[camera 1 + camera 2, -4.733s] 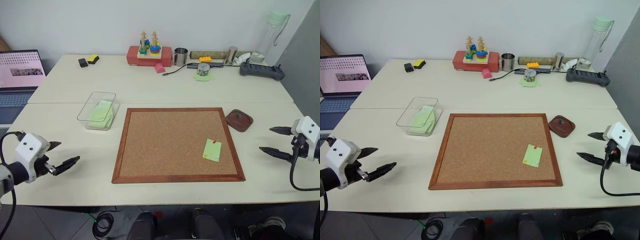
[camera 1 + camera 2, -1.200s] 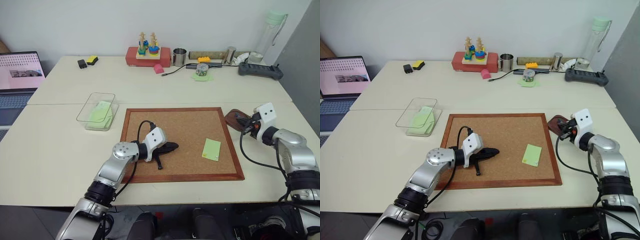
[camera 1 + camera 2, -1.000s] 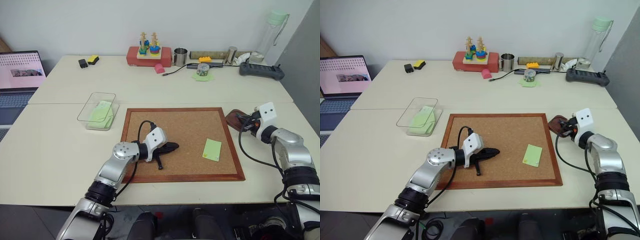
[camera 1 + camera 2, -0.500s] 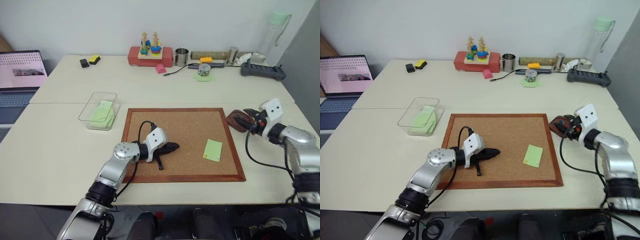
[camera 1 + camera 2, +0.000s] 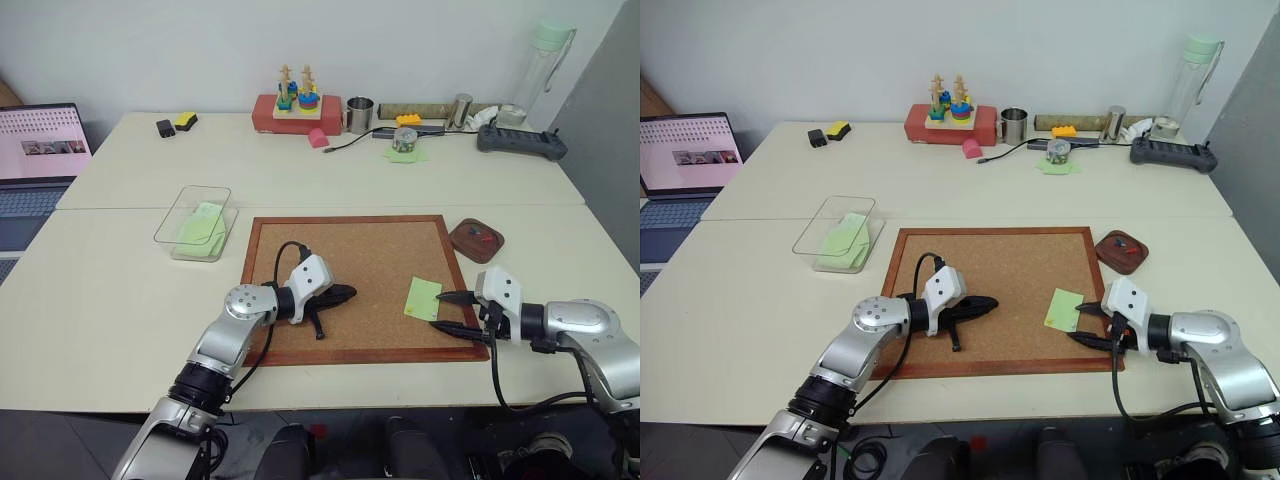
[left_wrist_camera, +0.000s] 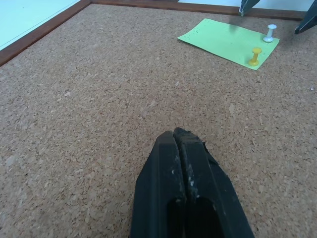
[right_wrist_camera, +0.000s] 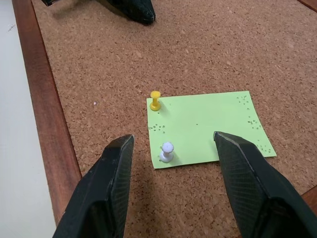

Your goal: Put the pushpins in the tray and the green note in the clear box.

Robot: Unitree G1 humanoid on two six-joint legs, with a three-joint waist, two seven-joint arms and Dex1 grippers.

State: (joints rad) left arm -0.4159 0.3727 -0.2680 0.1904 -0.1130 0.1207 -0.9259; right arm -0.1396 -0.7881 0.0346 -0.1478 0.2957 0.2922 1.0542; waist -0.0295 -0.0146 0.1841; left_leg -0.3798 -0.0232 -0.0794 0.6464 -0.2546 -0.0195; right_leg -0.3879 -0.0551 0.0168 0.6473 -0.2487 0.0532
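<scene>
The green note (image 7: 205, 125) lies flat on the corkboard's right part, with a yellow pushpin (image 7: 155, 100) and a white pushpin (image 7: 167, 151) stuck in it. My right gripper (image 5: 437, 311) is open just right of the note, low over the board's frame, its fingers (image 7: 111, 173) spread on either side of the white pin. The dark tray (image 5: 470, 246) sits beyond the board's right edge with a red pushpin (image 5: 487, 238) in it. On the board's left half my left gripper (image 5: 350, 292) rests shut and empty. The clear box (image 5: 178, 217) at the left holds green notes.
The wood-framed corkboard (image 5: 350, 250) fills the table's middle. A laptop (image 5: 35, 150) stands at the far left. Along the back edge are a red toy block (image 5: 297, 108), a metal cup (image 5: 360, 113), a cable and a controller (image 5: 522, 139).
My right gripper left the tray, swung back toward the board's front right beside the note, and is now partly open. The red pin stays in the tray. The left arm has moved onto the board.
</scene>
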